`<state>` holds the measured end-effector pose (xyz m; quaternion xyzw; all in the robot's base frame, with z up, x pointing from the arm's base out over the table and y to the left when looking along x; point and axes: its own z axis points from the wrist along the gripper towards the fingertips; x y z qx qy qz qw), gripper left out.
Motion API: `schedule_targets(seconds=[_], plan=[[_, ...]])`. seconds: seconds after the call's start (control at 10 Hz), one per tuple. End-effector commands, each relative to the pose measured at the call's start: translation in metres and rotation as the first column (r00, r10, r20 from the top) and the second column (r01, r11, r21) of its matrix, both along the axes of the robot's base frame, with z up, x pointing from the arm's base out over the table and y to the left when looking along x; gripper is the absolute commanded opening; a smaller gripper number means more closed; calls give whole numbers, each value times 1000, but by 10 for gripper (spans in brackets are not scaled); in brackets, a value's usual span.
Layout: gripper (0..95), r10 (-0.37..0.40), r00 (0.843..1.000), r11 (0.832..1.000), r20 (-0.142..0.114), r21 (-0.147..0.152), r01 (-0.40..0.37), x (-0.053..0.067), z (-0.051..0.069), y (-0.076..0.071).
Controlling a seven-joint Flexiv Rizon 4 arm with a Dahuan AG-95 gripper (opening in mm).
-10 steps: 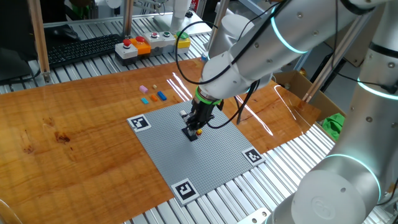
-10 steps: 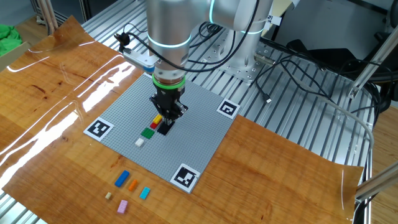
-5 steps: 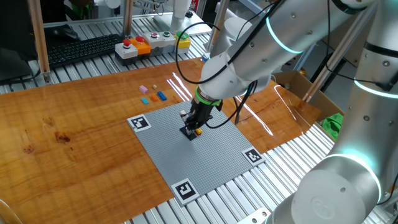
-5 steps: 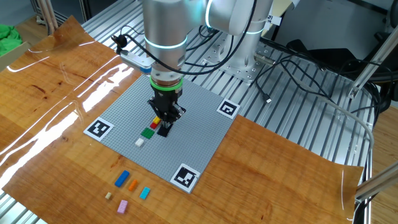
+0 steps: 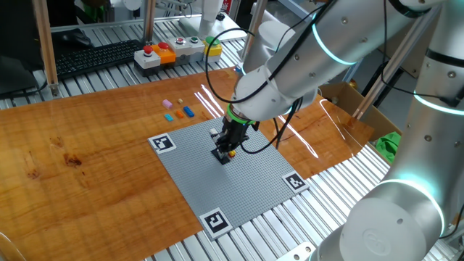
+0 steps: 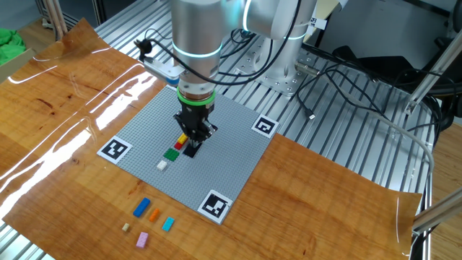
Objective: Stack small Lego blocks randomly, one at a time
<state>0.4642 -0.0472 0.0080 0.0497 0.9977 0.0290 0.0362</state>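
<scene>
The arm (image 6: 195,43) is reaching down over the baseplate (image 6: 231,155), which is lying on the tabletop (image 6: 339,195), and the pincer (image 6: 190,144) is pointing straight down near the plate's middle with its jaws closed. It is sitting on or just over a small cluster of blocks there, and whether a black block is pinched between the fingertips cannot be told.

The risk is judged to be in the pressing: if the pincer is bearing down off-centre, the top block may seat crooked, or the little stack may tip or pop off the plate when the jaws let go and lift. A block sticking to a fingertip would drag the stack up with it.

The other fixed view is showing, just beside the pincer on the baseplate, a yellow block (image 6: 182,136), a red block (image 6: 179,145), a green block (image 6: 171,153) and a white block (image 6: 162,165). It is also showing spare blocks (image 6: 148,217) off the plate's edge, well apart from it. One fixed view is hiding most of that cluster behind the pincer (image 5: 223,154), but is showing the push buttons (image 5: 163,52) far beyond the baseplate.
</scene>
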Motion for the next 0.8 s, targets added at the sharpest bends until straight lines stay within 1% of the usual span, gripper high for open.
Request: schedule_targets(seconds=[0.1,0.4,0.5,0.6,0.8], plan=[[0,-5,1000,1000,3,3,5,-2,-3,-1],[0,-49,999,999,4,8,49,-3,-2,-1],[0,-85,996,996,4,24,85,-4,0,-1],[0,-101,995,994,3,29,101,-4,0,-1],[0,-124,992,992,5,29,124,-5,-1,-1]])
